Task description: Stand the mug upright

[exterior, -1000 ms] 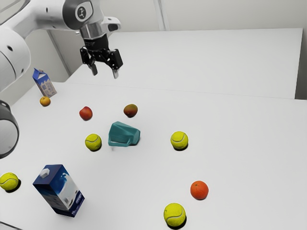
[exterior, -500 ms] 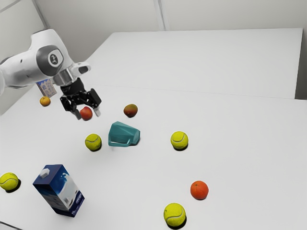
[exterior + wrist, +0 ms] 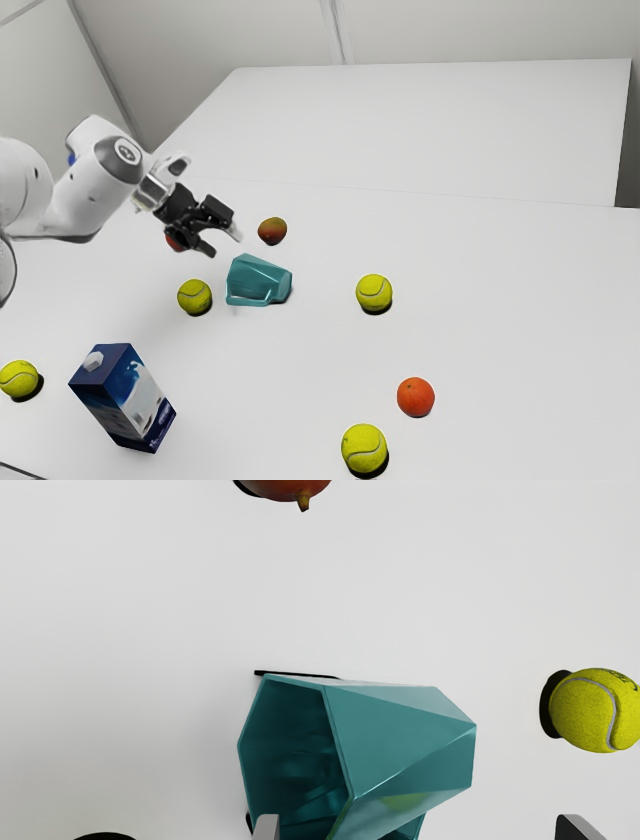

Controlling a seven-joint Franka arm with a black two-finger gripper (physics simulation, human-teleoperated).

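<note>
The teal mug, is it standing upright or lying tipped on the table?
Tipped: the teal mug lies on its side, and in the wrist view its open mouth faces sideways.

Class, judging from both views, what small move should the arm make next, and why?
Probably ease the open gripper closer to the teal mug, fingers kept apart: the mug lies on its side on the table, ungripped, and the exterior view shows a gap between it and the fingertips.
</note>
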